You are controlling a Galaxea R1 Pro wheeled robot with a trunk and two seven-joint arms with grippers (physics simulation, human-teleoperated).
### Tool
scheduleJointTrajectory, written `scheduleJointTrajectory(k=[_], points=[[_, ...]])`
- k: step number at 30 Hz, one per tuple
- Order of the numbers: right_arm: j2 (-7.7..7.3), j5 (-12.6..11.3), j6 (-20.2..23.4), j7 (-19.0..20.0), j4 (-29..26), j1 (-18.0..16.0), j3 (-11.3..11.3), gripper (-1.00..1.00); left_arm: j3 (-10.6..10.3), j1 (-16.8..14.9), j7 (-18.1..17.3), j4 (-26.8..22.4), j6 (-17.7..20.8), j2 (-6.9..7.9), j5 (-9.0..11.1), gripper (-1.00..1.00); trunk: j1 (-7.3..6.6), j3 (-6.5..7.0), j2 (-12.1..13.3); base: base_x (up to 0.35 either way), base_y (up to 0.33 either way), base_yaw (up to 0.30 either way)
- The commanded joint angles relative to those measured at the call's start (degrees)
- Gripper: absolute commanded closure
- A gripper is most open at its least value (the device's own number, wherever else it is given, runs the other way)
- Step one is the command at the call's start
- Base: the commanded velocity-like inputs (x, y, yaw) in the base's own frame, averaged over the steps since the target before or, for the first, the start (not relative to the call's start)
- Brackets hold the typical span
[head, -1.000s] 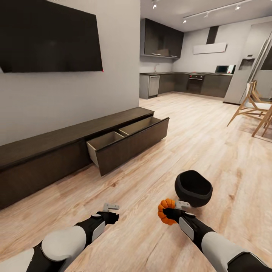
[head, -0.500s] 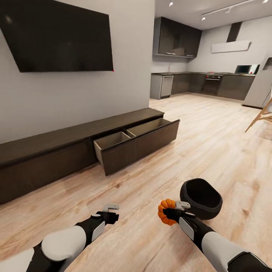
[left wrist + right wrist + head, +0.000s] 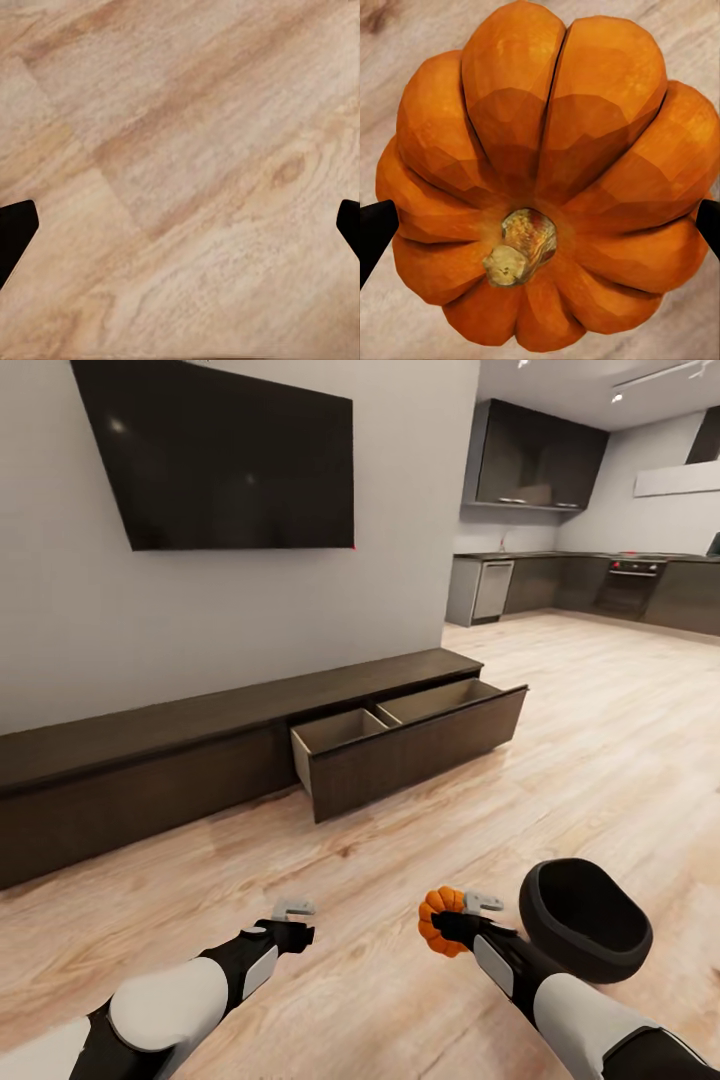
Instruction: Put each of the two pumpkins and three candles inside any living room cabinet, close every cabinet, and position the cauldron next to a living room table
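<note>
Right gripper (image 3: 452,920): I hold a pumpkin (image 3: 547,180) clamped
Left gripper (image 3: 293,916): I keep it wide, empty
Cabinet (image 3: 200,750): drawer (image 3: 410,745) open

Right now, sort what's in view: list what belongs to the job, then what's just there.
Job:
pumpkin, gripped in the right hand
cabinet, one drawer open
cauldron on the floor
left hand, open, nothing in it

Just there:
TV
kitchen units
</note>
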Motion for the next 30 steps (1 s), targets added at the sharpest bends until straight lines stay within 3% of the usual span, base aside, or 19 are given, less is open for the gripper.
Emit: scheduleJointTrajectory(k=[1, 13, 30], points=[[-0.04, -0.4, 0.3, -0.3, -0.2, 0.0, 0.4, 1.0, -0.5, -0.1, 0.2, -0.1, 0.1, -0.01, 0.5, -1.0, -0.01, -0.05, 0.0, 0.0, 0.0, 0.293], [0.01, -0.4, 0.1, -0.3, -0.2, 0.0, 0.3, 1.0, -0.5, -0.1, 0.1, -0.1, 0.1, -0.01, 0.7, -1.0, -0.01, -0.05, 0.0, 0.007, -0.004, 0.273], [0.01, -0.5, -0.1, -0.3, -0.2, 0.0, 0.2, 1.0, -0.4, -0.1, 0.2, -0.1, 0.2, -0.01, 0.8, -1.0, -0.01, -0.05, 0.0, 0.277, -0.126, 0.012]])
